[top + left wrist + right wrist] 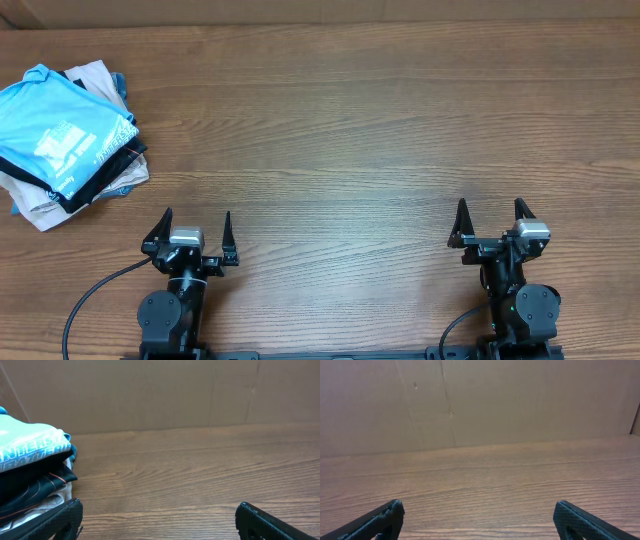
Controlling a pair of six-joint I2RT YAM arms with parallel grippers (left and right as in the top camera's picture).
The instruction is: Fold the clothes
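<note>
The sky-blue T-shirt [55, 125] lies folded on top of a stack at the table's far left, white lettering showing. It also shows at the left edge of the left wrist view [30, 447]. My left gripper [190, 232] is open and empty near the front edge, to the right of and nearer than the stack. My right gripper [490, 222] is open and empty at the front right, far from the shirt. In the wrist views both left jaws [159, 519] and right jaws [479, 519] are spread wide over bare wood.
Under the blue shirt lie a black folded garment [100, 180] and white and beige folded garments [45, 208]. The wooden table [340, 130] spreads between the stack and the arms. A cardboard wall [480, 405] stands behind the table.
</note>
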